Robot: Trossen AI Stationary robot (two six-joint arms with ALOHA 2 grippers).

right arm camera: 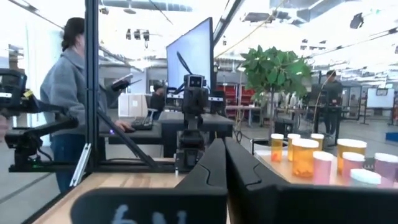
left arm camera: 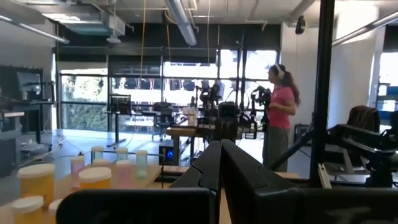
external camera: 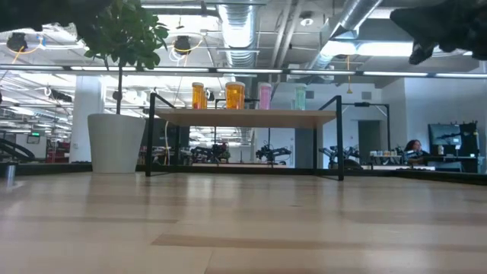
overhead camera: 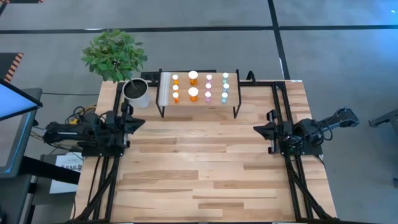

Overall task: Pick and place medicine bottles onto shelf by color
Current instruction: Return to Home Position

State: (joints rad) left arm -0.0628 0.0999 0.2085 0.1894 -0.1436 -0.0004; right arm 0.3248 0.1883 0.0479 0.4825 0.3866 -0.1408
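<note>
On the shelf, medicine bottles stand in color columns; sorting looks done.
None shows on the table; left gripper and right gripper flank it, fingers pressed together.

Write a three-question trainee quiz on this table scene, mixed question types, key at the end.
1. True or false: a pink bottle stands on the table, off the shelf.
2. Which medicine bottles stand nearest the white plant pot? A orange, B pink, C teal.
3. Fill in: the left gripper and right gripper, both shut, hold ____.
Key: 1 false; 2 A; 3 nothing.
</note>
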